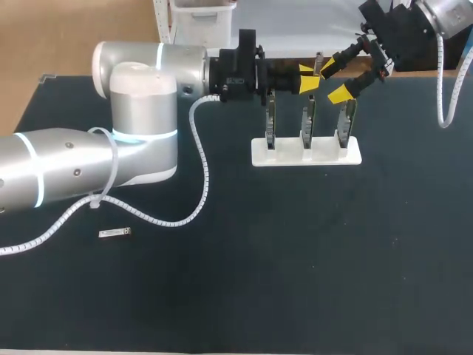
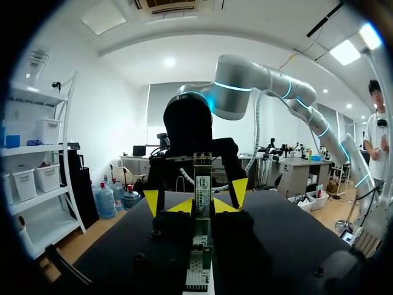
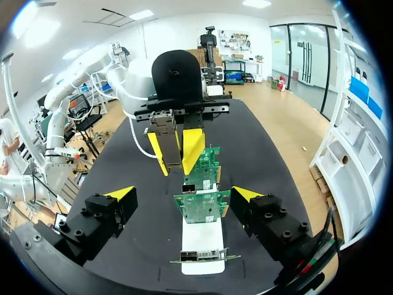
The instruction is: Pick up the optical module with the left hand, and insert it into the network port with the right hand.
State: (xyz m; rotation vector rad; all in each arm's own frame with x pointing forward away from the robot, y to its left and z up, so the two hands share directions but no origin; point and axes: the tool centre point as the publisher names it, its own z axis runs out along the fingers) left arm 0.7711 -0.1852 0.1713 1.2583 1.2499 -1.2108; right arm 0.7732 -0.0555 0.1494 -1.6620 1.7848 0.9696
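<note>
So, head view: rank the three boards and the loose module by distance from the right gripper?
1. Right board, by the right gripper.
2. Middle board, next along.
3. Left board, row's far end.
4. Loose module, lying far left.

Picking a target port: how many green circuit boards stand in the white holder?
3, upright in a row on the white holder: left board, middle board, right board. None appears hidden.

A dark table (image 1: 295, 281) carries a white stand (image 1: 259, 153) with three upright circuit boards (image 1: 305, 126) at one o'clock from its middle. A small silver module (image 1: 116, 233) lies flat toward nine o'clock.
</note>
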